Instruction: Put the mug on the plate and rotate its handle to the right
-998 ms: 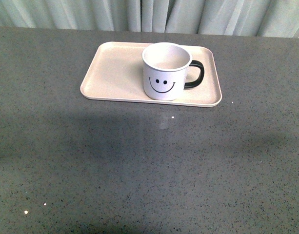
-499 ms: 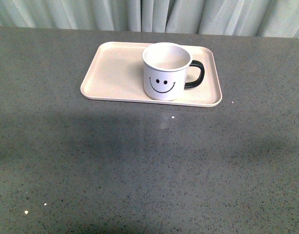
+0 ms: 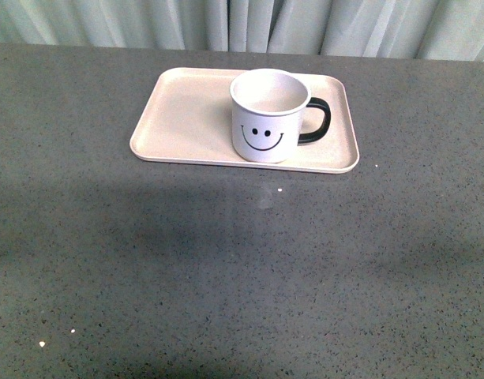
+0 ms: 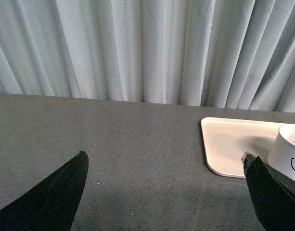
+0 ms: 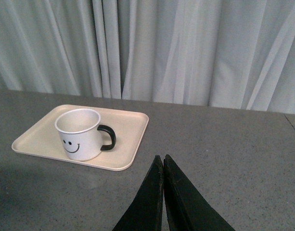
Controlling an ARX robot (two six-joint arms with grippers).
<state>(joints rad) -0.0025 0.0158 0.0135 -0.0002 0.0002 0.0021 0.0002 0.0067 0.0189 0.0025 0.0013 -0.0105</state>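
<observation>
The white mug [image 3: 267, 114] with a black smiley face stands upright on the right half of the pale pink-beige plate [image 3: 186, 114]. Its black handle [image 3: 317, 121] points right. Neither gripper shows in the front view. In the left wrist view my left gripper [image 4: 164, 166] is open and empty over bare table, to the left of the plate [image 4: 231, 142] and the mug [image 4: 289, 151]. In the right wrist view my right gripper [image 5: 161, 158] is shut and empty, to the right of the plate [image 5: 130, 132], the mug [image 5: 79, 133] and the handle [image 5: 109, 137].
The grey speckled table [image 3: 242, 268] spreads all round the plate. A pale curtain [image 3: 242, 24] hangs along the table's far edge.
</observation>
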